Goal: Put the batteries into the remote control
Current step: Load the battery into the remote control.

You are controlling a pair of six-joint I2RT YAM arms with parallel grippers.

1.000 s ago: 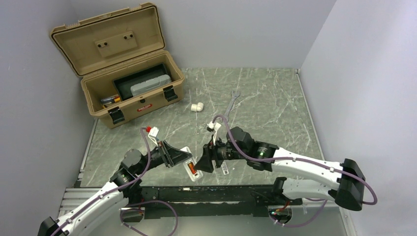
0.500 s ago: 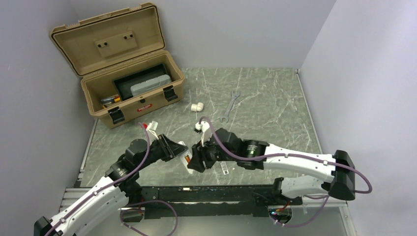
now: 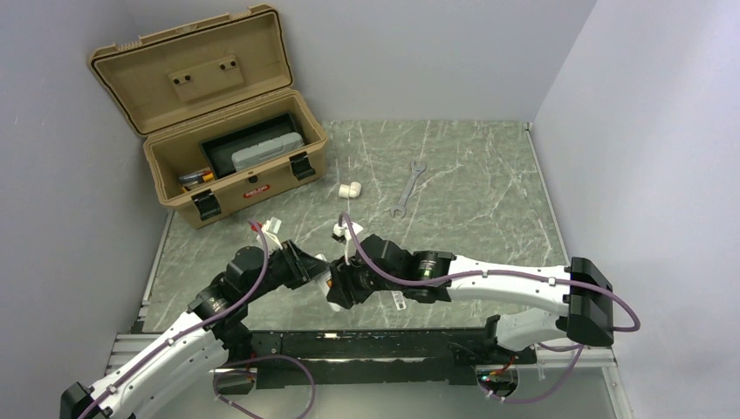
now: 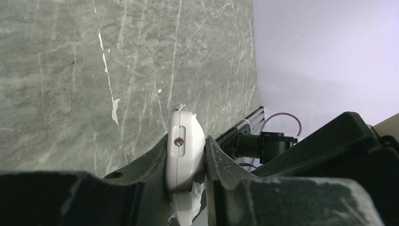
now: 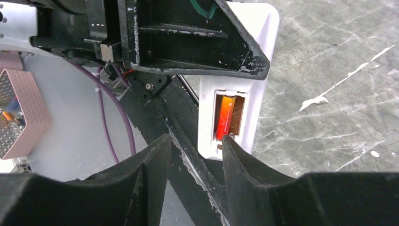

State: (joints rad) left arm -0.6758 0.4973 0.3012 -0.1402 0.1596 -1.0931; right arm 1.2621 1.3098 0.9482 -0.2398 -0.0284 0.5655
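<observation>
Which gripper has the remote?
Left gripper: jaws clamped on the remote by its sides. Right gripper holds nothing; its jaws stand apart near the seated battery.

Left fingers point(image 4: 227, 181) tight, right fingers point(image 5: 141, 190) apart.

A green marbled table point(image 3: 489, 175) carries 1 open tan toolbox point(image 3: 236, 166) at 10 o'clock, 1 white pipe elbow point(image 3: 350, 188) near centre, 1 silver wrench point(image 3: 407, 188) at 1 o'clock, and 1 small white strip point(image 3: 399, 299) toward 6 o'clock.
</observation>
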